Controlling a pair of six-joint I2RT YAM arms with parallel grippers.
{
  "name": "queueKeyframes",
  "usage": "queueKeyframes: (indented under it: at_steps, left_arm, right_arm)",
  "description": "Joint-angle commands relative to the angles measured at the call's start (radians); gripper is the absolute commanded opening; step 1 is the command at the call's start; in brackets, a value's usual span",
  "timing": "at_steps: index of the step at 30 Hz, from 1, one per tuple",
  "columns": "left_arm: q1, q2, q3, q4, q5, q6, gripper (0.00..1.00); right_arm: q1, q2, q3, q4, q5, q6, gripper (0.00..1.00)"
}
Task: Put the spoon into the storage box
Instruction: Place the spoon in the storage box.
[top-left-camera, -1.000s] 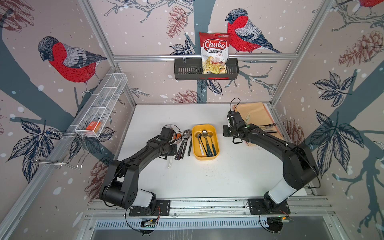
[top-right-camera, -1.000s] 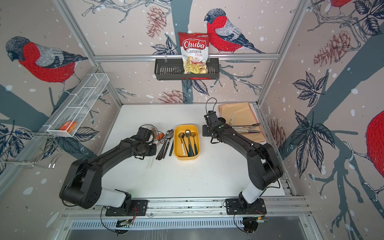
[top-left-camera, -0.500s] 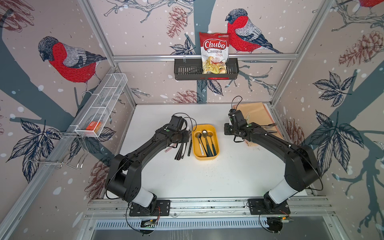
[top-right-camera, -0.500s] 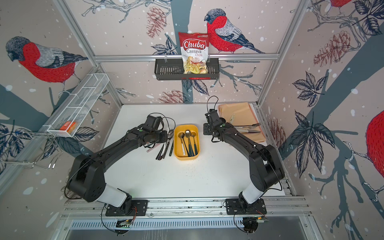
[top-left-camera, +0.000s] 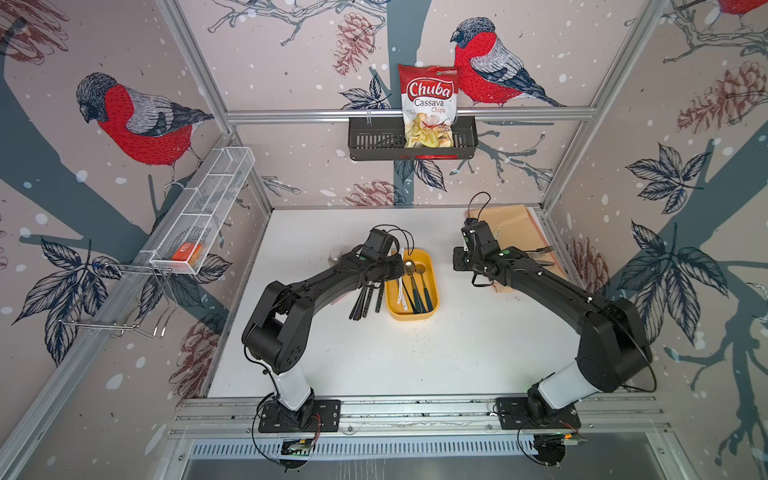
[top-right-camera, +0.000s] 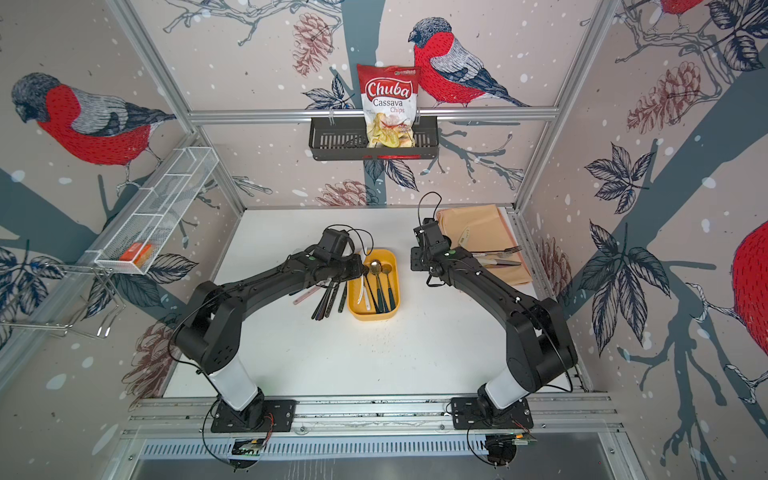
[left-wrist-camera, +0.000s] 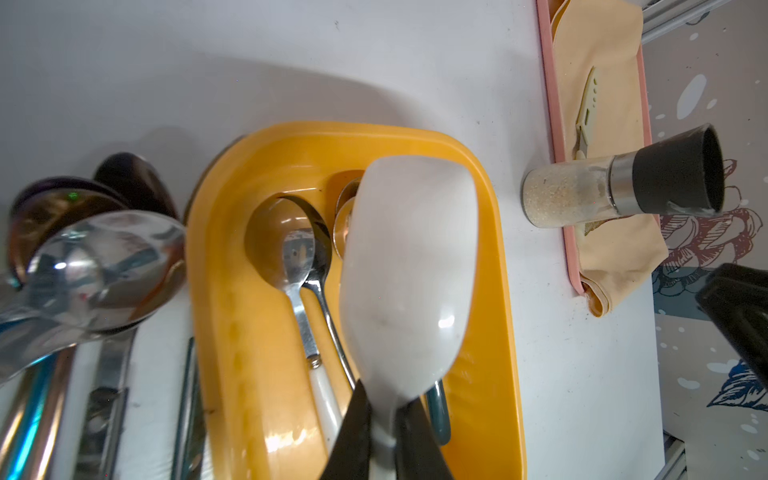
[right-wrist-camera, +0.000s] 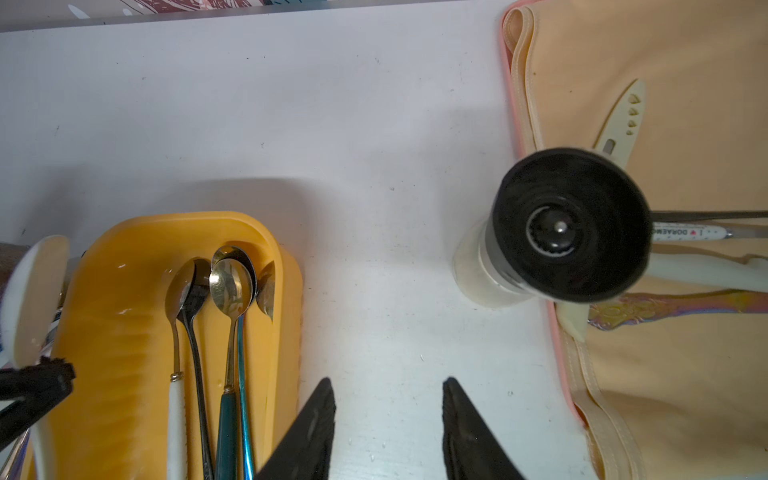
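The left hand (left-wrist-camera: 384, 432) pinches a white spoon (left-wrist-camera: 409, 270) over the yellow storage box (left-wrist-camera: 232, 291) (spoons lie inside); the right hand (right-wrist-camera: 388, 428) hangs half open, holding nothing

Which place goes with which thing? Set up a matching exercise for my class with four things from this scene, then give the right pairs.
Things:
1. white spoon
2. chips bag
3. fork
4. orange packet

Places:
A. in the white wire-mesh basket
B. on the beige cloth
C. held in the left gripper, above the storage box
D. in the black wall basket

Pairs: 1-C, 2-D, 3-B, 4-A
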Motion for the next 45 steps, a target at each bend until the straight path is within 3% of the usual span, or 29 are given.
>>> queueKeyframes:
  at_steps: [1,15,29,38,45]
  left_arm:
    - [-0.01,0.039,0.017,0.062,-0.003,-0.046,0.05]
    - [-0.035,0.15,0.068,0.025,-0.045,-0.072,0.08]
    - [-0.046,0.128,0.074,0.009,-0.073,-0.038,0.34]
    - [-0.051,-0.03,0.091,-0.071,-0.2,0.091,0.38]
    - [-0.031,-0.181,0.056,-0.2,-0.336,0.254,0.47]
  right_arm:
    - [0.0,-0.017,-0.013,-0.02,0.023,0.011,0.44]
    - [0.023,-0.03,-0.053,-0.009,0.001,0.027,0.44]
    - [0.069,0.033,-0.067,0.054,-0.074,0.052,0.46]
    - [0.088,0.115,-0.028,0.105,-0.154,0.031,0.46]
    - [0.101,0.185,0.008,0.127,-0.172,0.015,0.47]
